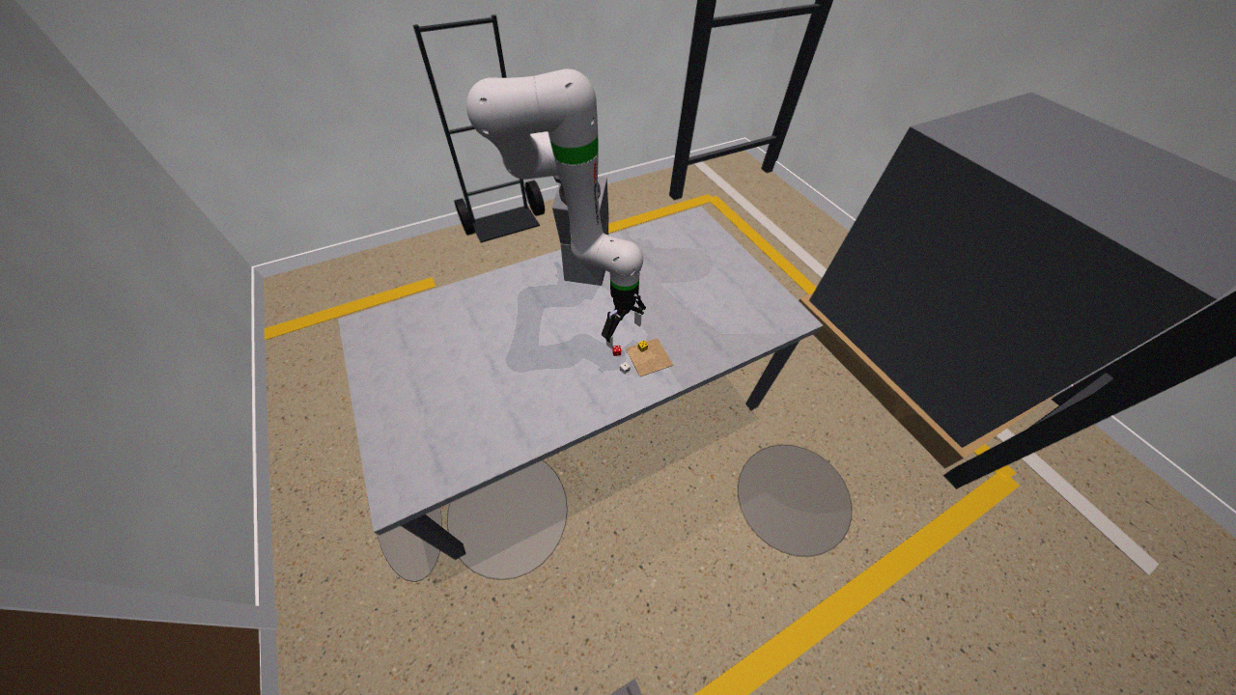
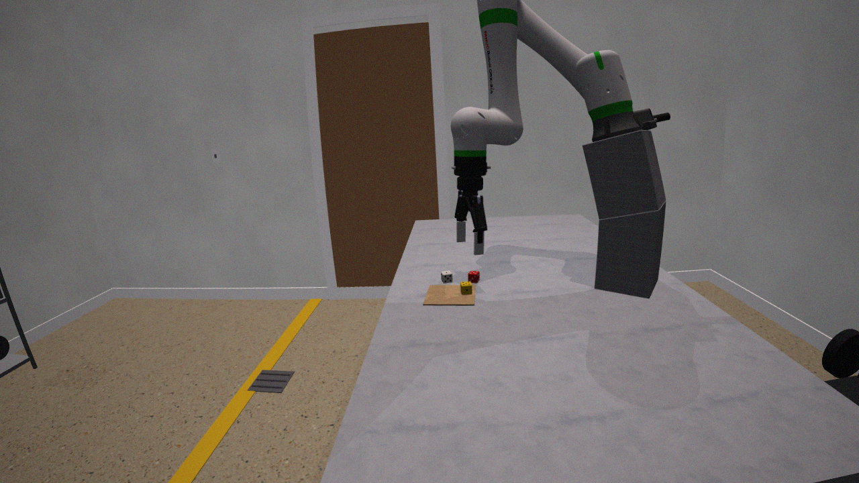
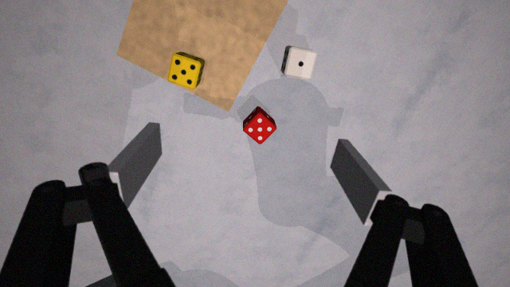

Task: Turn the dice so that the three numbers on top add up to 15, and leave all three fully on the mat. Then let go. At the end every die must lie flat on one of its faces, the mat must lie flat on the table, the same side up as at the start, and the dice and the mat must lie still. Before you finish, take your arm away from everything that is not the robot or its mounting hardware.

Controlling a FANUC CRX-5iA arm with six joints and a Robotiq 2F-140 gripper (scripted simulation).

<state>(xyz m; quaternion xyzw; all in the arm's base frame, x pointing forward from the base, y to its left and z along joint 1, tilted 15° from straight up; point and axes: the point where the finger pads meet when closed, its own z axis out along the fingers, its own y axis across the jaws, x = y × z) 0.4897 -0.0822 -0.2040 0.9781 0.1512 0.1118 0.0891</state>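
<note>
A yellow die (image 1: 642, 346) (image 2: 466, 288) (image 3: 185, 71) lies on the tan mat (image 1: 654, 363) (image 2: 444, 298) (image 3: 223, 24) near one edge, with 5 on top. A red die (image 1: 616, 350) (image 2: 474, 276) (image 3: 260, 128) lies on the table just off a mat corner, 5 on top. A white die (image 1: 625, 368) (image 2: 446, 276) (image 3: 300, 63) lies on the table beside the mat, 1 on top. My gripper (image 1: 624, 330) (image 2: 469, 240) (image 3: 249, 146) is open and empty, above the table; in the wrist view the red die shows between and beyond its fingertips.
The grey table (image 1: 432, 380) (image 2: 480, 420) bears the dice and mat. Its front edge runs beyond the mat in the top view. The arm's pedestal (image 1: 581, 264) (image 2: 627, 240) stands at the back of the table.
</note>
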